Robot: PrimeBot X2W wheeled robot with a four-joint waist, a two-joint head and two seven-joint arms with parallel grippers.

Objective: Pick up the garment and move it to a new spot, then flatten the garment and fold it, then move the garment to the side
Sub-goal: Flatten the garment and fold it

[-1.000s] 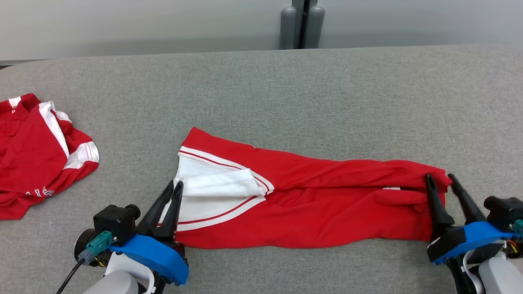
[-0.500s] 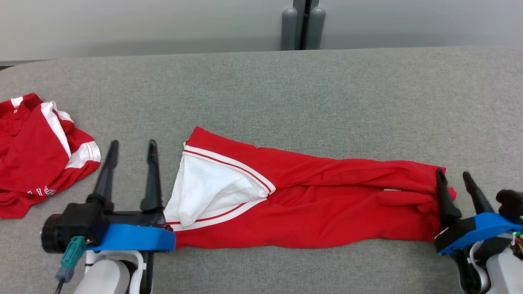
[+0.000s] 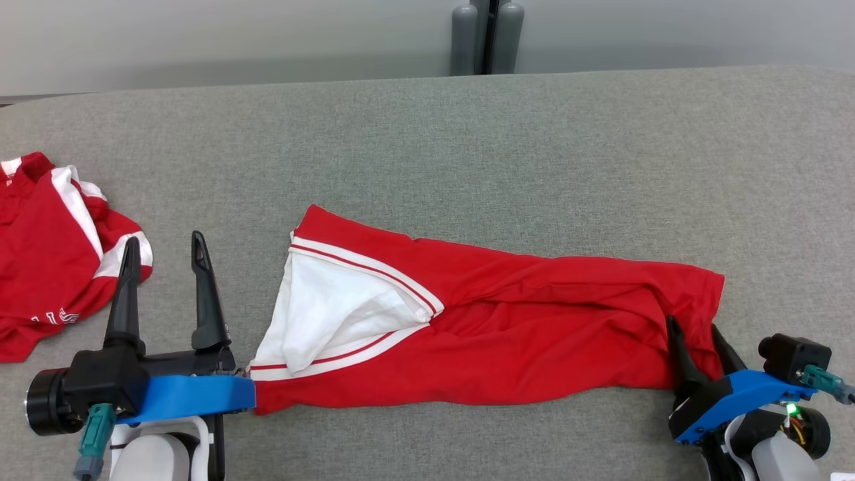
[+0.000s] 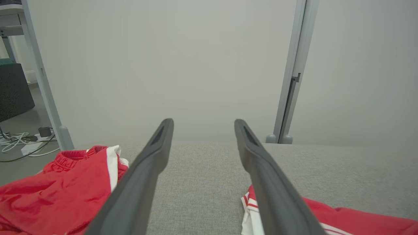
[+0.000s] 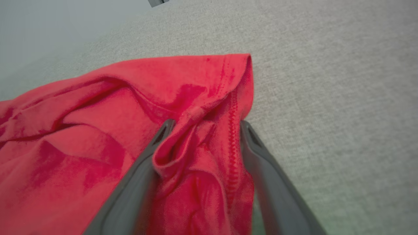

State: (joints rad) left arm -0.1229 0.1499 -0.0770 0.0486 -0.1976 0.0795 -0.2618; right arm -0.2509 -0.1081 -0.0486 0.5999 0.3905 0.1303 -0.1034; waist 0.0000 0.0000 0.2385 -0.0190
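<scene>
Left gripper (image 3: 164, 238) farther left, garment (image 3: 521, 334) partly hidden

The worktop (image 3: 467, 147) lies bare from 10 through 12 to 2 o'clock. The long red garment (image 3: 521, 341) bars the near band from 8 to 4. A second red garment (image 3: 47, 267) crowds 9 o'clock. A bare strip, where the spread left tool (image 3: 164, 238) stands, parts the two.

Garment (image 3: 507, 341) seen as red, white panel edged with red-and-white stripes. Second garment (image 3: 40, 267): red, banded white. Worktop (image 3: 467, 153) covered in plain grey.
</scene>
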